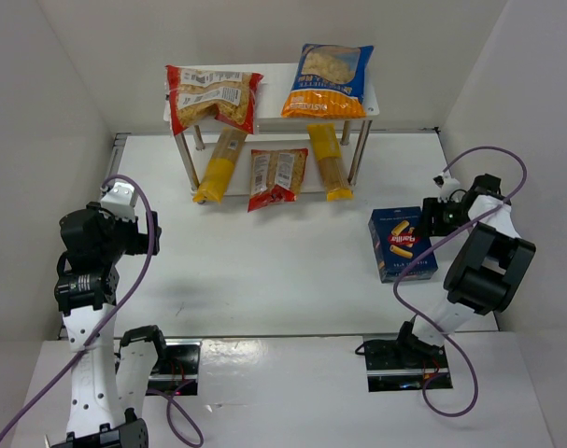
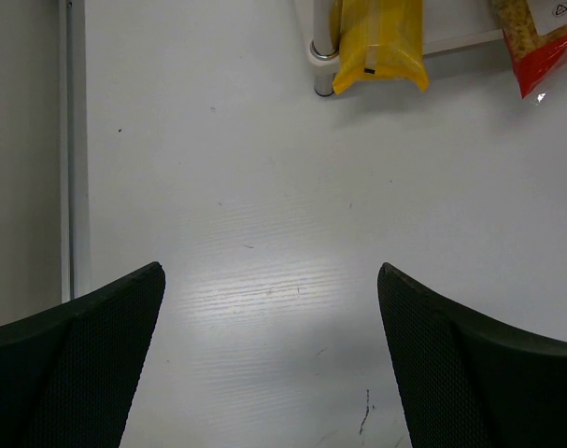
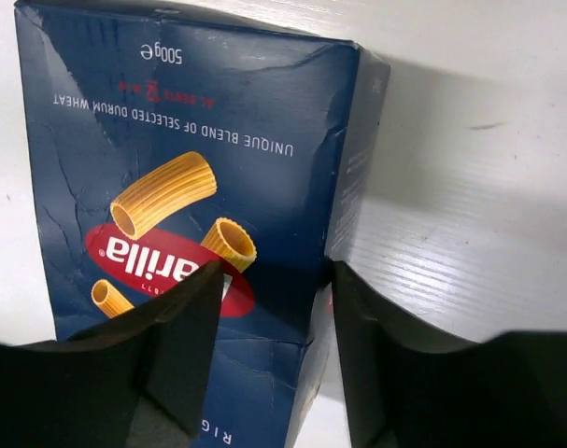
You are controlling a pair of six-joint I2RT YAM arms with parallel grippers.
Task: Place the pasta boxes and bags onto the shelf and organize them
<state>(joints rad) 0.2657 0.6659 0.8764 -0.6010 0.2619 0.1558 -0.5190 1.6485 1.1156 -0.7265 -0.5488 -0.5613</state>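
Note:
The dark blue Barilla box [image 1: 402, 245] lies flat on the table at the right. My right gripper [image 1: 421, 227] is at its right long edge. In the right wrist view the jaws [image 3: 276, 280] are part open and straddle that edge of the box [image 3: 199, 149]: one finger over the printed face, the other against the side. The white shelf [image 1: 269, 84] carries a red-edged clear bag [image 1: 213, 98] and the orange-and-blue bag [image 1: 328, 82]. Under it lie two yellow bags [image 1: 218, 168] [image 1: 328, 161] and a second red-edged bag [image 1: 276, 177]. My left gripper [image 1: 145, 235] is open and empty.
White walls close in the table at left, right and back. In the left wrist view, a shelf leg [image 2: 322, 65], the end of a yellow bag [image 2: 381, 42] and a red bag corner [image 2: 545, 51] lie ahead of the open fingers [image 2: 96, 355].

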